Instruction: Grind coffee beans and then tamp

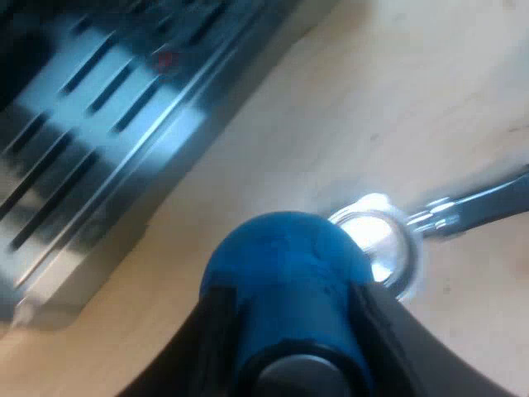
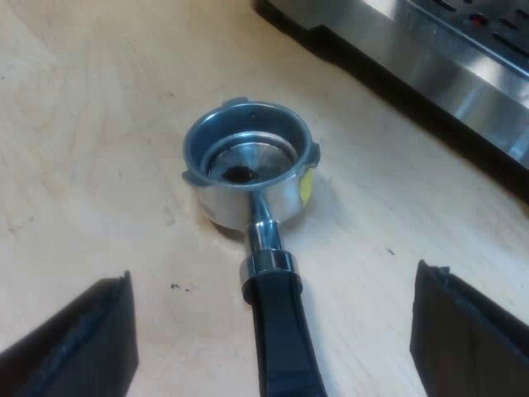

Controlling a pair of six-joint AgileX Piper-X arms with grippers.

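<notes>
Left wrist view: left hand [image 1: 289, 310] is closed round a blue tamper [image 1: 285, 277], one black finger on each side of its body. The tamper hangs near the holder [image 1: 378, 241], which lies on the pale wooden worktop [image 1: 372, 99]. It covers part of the basket rim from this angle, so I cannot tell whether it is above the basket or just beside it. The basket's inside glares bright. The holder's handle runs away from the basket, flat on the worktop. The espresso machine [image 1: 91, 124] stands near, its slotted steel tray facing the hand.

Right wrist view: right hand [image 2: 271, 281] is spread wide and grips nothing. Its two fingers [image 2: 83, 339] straddle the dark handle, well apart from it on either side. The holder [image 2: 248, 161] rests loose on the worktop [image 2: 91, 124], basket mouth up, not locked into the machine [image 2: 446, 58], whose steel base edge is beyond it. The basket is almost bare metal, with one small dark fleck of grounds at the bottom and a yellow patch on the outer wall.

Progress, as judged: no bed of coffee is in the basket, so the grinding looks not done, or nothing of it landed there. The tamper is in hand, but the tamp itself is not yet made. With so little in the basket there is nothing to press, so it likely needs filling at the machine first.
</notes>
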